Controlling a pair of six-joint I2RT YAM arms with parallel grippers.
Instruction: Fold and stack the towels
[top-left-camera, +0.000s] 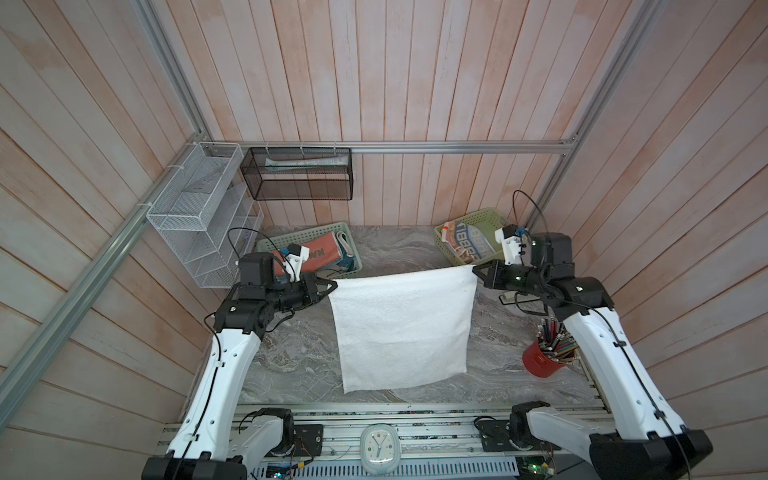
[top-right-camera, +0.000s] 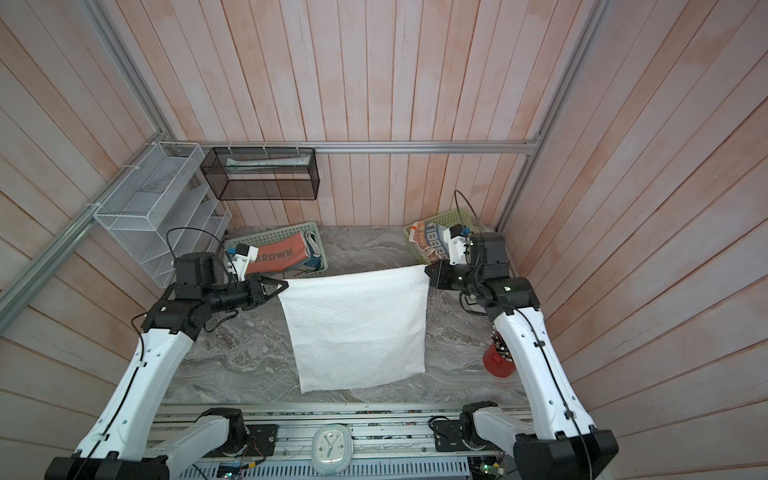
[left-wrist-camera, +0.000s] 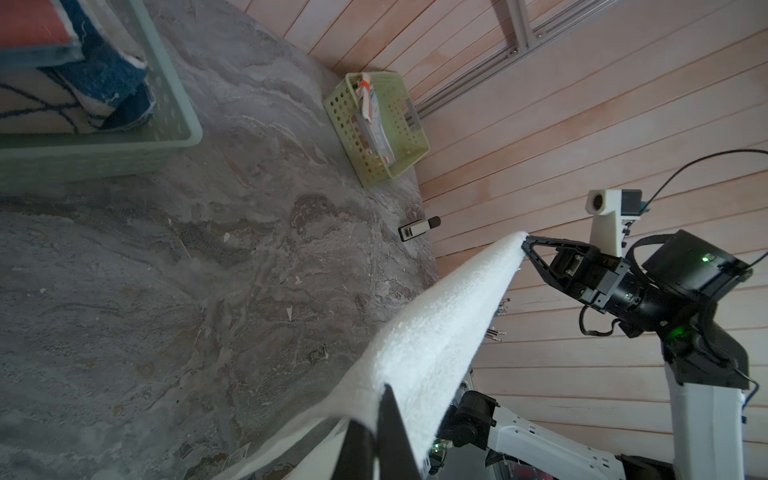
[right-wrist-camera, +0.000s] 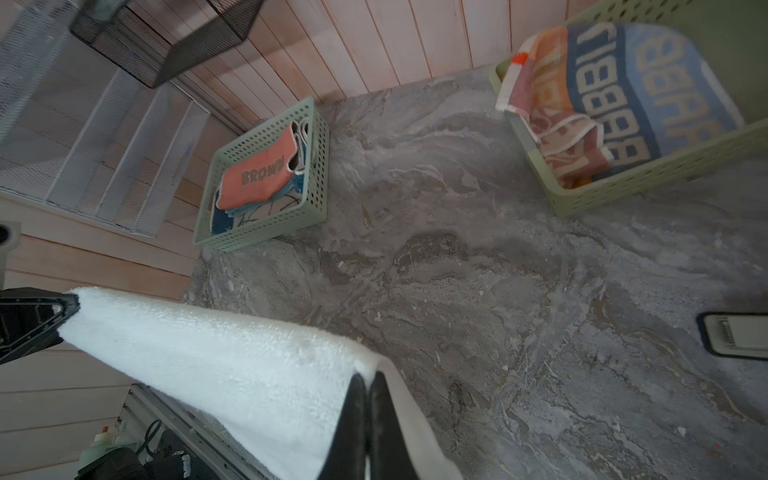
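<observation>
The plain white towel (top-left-camera: 403, 328) (top-right-camera: 357, 328) hangs spread above the table, and its lower edge reaches the table's front. My left gripper (top-left-camera: 332, 287) (top-right-camera: 284, 286) (left-wrist-camera: 374, 405) is shut on its upper left corner. My right gripper (top-left-camera: 476, 270) (top-right-camera: 427, 270) (right-wrist-camera: 368, 376) is shut on the upper right corner. The top edge stretches taut between them (left-wrist-camera: 436, 332) (right-wrist-camera: 228, 365). The coral "BROWN" towel (top-left-camera: 320, 253) (right-wrist-camera: 257, 176) lies folded on a cream, blue-bordered towel (right-wrist-camera: 249, 212) in the left green basket (top-left-camera: 303, 230). A striped lettered towel (top-left-camera: 469, 243) (right-wrist-camera: 615, 95) sits in the right green basket (top-left-camera: 478, 216).
A red cup of pencils (top-left-camera: 544, 357) stands at the table's right edge beside my right arm. A small white device (right-wrist-camera: 735, 336) lies under the right gripper. White (top-left-camera: 195, 199) and black (top-left-camera: 299, 174) wire racks hang at the back left. A clock (top-left-camera: 379, 451) sits at the front rail.
</observation>
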